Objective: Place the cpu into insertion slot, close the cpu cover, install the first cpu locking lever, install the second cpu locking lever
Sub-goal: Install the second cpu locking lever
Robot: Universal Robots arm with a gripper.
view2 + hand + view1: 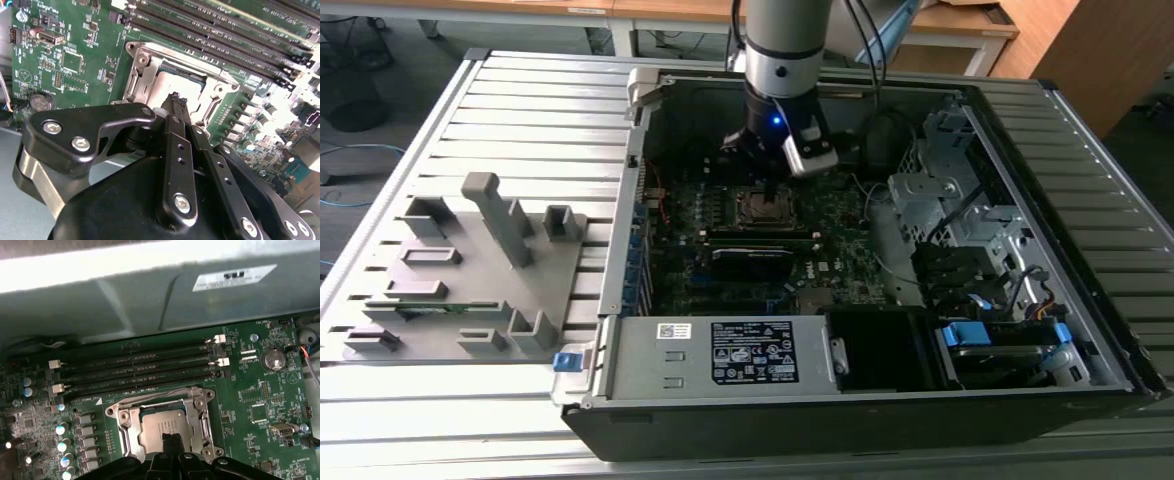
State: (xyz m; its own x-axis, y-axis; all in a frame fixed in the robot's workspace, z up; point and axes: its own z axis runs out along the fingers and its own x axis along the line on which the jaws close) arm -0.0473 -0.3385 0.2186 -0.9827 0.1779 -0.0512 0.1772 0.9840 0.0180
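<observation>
Exterior view puts your gripper [774, 150] inside the open computer case [1067, 330], low over the motherboard [841, 240] and just behind the insertion slot [765, 205]. You have tight edges on every side: the case's back wall is close behind the arm, the drive cage [947, 200] stands toward the exterior view's right, and the power supply box [720, 352] sits along the near edge. In both wrist views your fingers [176, 107] are pressed together with nothing between them, their tips over the socket. The cpu [162, 427] already lies flat in the slot, its dull silver top showing through the window of the cpu cover [125, 425], which lies down around it. The memory slots [140, 372] run alongside the socket, well clear of the fingertips. Outside the case, a grey fixture tray [467, 270] rests on the slatted metal table [534, 100].
</observation>
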